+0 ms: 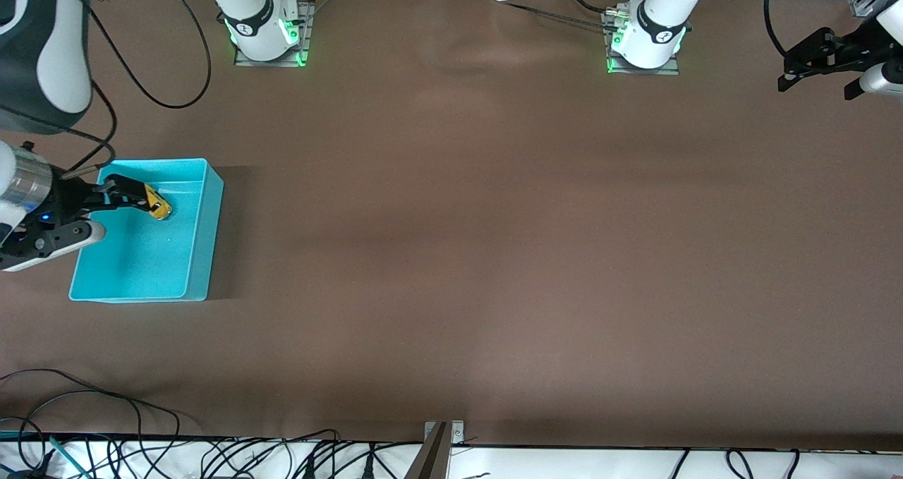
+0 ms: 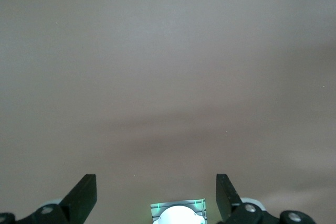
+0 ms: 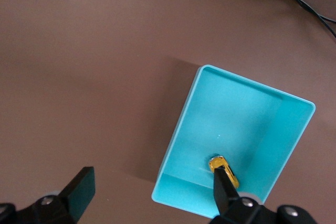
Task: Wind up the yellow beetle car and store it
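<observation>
The yellow beetle car (image 1: 158, 203) lies inside a teal bin (image 1: 203, 243) at the right arm's end of the table, near the bin's wall that is farther from the front camera. In the right wrist view the car (image 3: 222, 167) rests on the bin's floor (image 3: 241, 119), partly hidden by one finger. My right gripper (image 1: 116, 198) hangs over the bin's edge, open and empty (image 3: 155, 192), one finger high above the car. My left gripper (image 1: 818, 84) waits raised at the left arm's end, open and empty (image 2: 156, 195) over bare table.
Black cables (image 1: 106, 408) lie along the table's front edge and loop near the right arm's base (image 1: 176, 77). A metal bracket (image 1: 441, 440) sits at the middle of the front edge. The brown table (image 1: 494, 239) spreads between the arms.
</observation>
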Controlling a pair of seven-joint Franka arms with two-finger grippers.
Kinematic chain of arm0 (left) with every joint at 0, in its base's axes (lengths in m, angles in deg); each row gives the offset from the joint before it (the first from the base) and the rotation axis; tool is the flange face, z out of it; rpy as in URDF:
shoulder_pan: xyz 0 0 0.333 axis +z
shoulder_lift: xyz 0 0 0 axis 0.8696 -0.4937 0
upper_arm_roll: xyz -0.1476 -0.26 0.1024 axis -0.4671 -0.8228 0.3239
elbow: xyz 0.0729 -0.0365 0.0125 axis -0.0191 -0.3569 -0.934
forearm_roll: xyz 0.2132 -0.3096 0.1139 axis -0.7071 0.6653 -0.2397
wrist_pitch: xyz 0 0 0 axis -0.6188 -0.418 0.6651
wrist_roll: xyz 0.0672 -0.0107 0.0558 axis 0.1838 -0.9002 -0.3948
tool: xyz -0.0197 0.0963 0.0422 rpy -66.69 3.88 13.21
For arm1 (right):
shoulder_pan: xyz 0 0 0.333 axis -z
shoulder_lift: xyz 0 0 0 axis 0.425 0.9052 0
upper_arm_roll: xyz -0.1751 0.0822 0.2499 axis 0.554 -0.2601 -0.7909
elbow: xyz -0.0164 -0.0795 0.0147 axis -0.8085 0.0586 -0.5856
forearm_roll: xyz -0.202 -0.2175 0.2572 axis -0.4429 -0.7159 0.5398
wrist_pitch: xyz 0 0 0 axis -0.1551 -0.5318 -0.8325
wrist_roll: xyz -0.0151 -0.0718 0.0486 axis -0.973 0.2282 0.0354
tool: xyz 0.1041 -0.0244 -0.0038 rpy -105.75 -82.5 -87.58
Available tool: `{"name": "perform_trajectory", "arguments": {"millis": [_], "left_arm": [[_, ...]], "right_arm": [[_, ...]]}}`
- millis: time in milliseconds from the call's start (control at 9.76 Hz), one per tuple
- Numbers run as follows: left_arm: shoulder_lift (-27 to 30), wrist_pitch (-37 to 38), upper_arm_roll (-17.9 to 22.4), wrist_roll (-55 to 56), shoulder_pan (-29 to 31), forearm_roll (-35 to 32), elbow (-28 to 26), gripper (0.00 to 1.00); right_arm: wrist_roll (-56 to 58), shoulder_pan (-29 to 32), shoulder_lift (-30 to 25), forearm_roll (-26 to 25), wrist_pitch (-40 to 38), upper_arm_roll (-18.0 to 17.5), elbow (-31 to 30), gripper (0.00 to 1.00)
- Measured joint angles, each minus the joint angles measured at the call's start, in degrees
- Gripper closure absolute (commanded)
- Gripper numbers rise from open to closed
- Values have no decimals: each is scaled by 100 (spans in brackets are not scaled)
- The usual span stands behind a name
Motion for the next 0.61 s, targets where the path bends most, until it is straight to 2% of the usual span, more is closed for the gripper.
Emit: {"name": "perform_trajectory", "arguments": {"millis": [307,615], "left_arm": [[0,8,26,0,3,0,1,0],[0,14,36,0,8,0,1,0]], "right_arm": [[-880,-332,-69,0,-148,-134,-12,0],[-1209,-347,-527,0,124,-201,-836,0]]}}
